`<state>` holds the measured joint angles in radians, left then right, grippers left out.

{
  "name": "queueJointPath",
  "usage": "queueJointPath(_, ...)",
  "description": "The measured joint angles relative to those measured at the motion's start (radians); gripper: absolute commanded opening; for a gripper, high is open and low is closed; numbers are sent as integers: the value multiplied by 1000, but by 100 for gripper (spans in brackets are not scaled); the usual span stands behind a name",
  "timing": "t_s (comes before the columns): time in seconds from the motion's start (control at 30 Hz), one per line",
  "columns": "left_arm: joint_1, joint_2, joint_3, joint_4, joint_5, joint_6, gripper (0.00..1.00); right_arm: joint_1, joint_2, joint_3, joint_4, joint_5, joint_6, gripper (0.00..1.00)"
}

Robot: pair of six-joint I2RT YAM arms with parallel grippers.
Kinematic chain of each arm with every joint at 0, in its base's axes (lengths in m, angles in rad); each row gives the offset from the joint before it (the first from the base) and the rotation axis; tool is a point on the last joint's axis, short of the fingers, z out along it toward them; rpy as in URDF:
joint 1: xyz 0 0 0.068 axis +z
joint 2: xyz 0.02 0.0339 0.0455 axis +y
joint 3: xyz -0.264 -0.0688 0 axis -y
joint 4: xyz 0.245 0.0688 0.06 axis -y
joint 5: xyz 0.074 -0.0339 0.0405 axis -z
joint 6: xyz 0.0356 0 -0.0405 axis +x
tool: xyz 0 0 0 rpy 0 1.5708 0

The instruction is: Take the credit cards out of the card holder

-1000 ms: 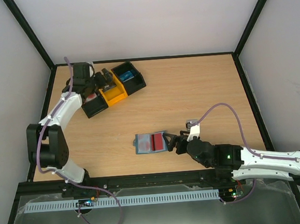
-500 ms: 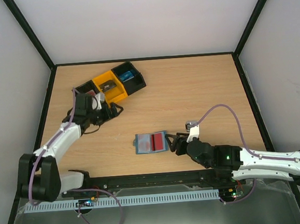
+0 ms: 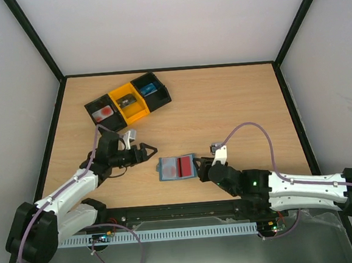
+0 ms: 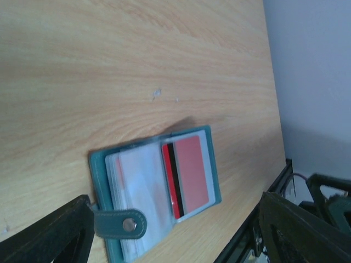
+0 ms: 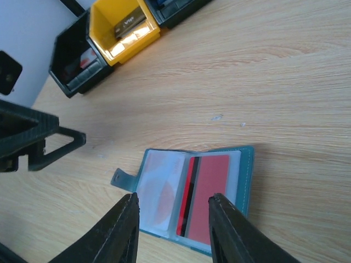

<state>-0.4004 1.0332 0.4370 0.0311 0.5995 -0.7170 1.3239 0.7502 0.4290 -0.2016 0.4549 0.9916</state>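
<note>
The card holder lies open and flat on the table, a teal folding wallet with clear pockets and a snap strap. A red card with a black stripe sits in its right pocket; the left pocket holds pale cards I cannot make out. My left gripper hangs open just left of the holder, which fills the space ahead of its fingers. My right gripper is at the holder's right edge, jaws narrowed but open, holding nothing.
A black-and-orange three-compartment tray stands at the back left; a red-and-white card lies in its left compartment. The tray also shows at the top of the right wrist view. The frame rail runs along the near edge.
My left arm swung from the tray down towards the card holder. My right gripper's jaws narrowed and it edged closer to the holder's right side. The holder has not moved.
</note>
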Motion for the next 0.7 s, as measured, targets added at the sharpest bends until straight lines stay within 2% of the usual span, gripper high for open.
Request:
queueJointPath(0.27,-90,-5,-132,163,-3,-129,79,-92,145,2,88,-103,1,33)
queueJointPath(0.53,-196,32,-132,262,-52,-207,78,-164,241,6,130,-214,0,33)
queueJointPath(0.7,-235,95,-130,301,-79,-238,74,-213,281,-3,187,-291,0,33)
